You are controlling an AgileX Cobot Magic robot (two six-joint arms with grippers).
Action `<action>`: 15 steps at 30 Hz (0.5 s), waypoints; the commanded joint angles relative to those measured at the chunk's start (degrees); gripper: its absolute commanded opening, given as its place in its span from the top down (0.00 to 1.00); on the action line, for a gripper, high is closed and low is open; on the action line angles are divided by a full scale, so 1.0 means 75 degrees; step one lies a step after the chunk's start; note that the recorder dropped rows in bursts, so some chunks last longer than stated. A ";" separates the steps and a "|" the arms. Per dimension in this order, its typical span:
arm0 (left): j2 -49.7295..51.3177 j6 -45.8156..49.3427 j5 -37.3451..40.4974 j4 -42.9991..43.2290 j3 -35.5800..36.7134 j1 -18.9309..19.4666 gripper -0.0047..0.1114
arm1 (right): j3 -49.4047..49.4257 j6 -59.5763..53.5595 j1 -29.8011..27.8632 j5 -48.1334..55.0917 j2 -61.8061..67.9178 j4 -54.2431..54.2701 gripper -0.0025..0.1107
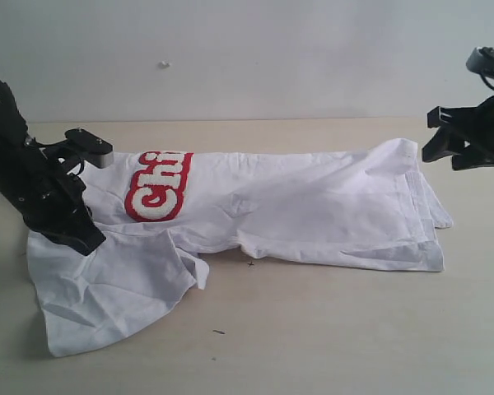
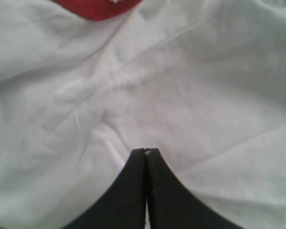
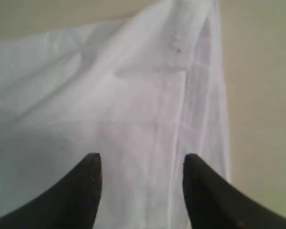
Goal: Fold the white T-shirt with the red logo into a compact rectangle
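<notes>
The white T-shirt [image 1: 313, 206] lies stretched across the table, folded lengthwise, with one sleeve end spread toward the front left. Only "Chi" of the red logo [image 1: 158, 188] shows, and a fold covers the other letters. My left gripper [image 1: 89, 243] is low on the shirt's left part, just in front of the logo. In the left wrist view the left gripper [image 2: 146, 150] is shut, its tips meeting on white cloth [image 2: 205, 86], with a red edge of the logo [image 2: 97, 7] beyond. My right gripper [image 1: 438, 136] hangs open above the hem end. The right wrist view shows the right gripper [image 3: 141, 160] with cloth [image 3: 109, 86] below it.
The tan table [image 1: 329, 329] shows bare in front of the shirt, with two small dark specks [image 1: 219, 332] on it. A pale wall [image 1: 247, 49] rises behind. Beside the hem edge in the right wrist view is bare table [image 3: 262, 71].
</notes>
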 commanded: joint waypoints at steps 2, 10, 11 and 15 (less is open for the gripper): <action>-0.0090 0.0084 -0.0068 -0.0124 0.0033 0.0011 0.96 | -0.0756 -0.0243 -0.0046 0.0032 0.1018 0.0072 0.52; -0.0090 0.0265 -0.0272 -0.0142 0.0033 0.0011 0.96 | -0.1600 -0.0052 -0.0123 0.0147 0.2403 0.0138 0.52; -0.0090 0.0265 -0.0272 -0.0142 0.0033 0.0011 0.96 | -0.1600 -0.0098 -0.0123 0.0113 0.2472 0.0178 0.52; -0.0090 0.0281 -0.0394 -0.0142 0.0033 0.0011 0.96 | -0.1600 -0.1214 -0.0123 0.0126 0.2541 0.1430 0.53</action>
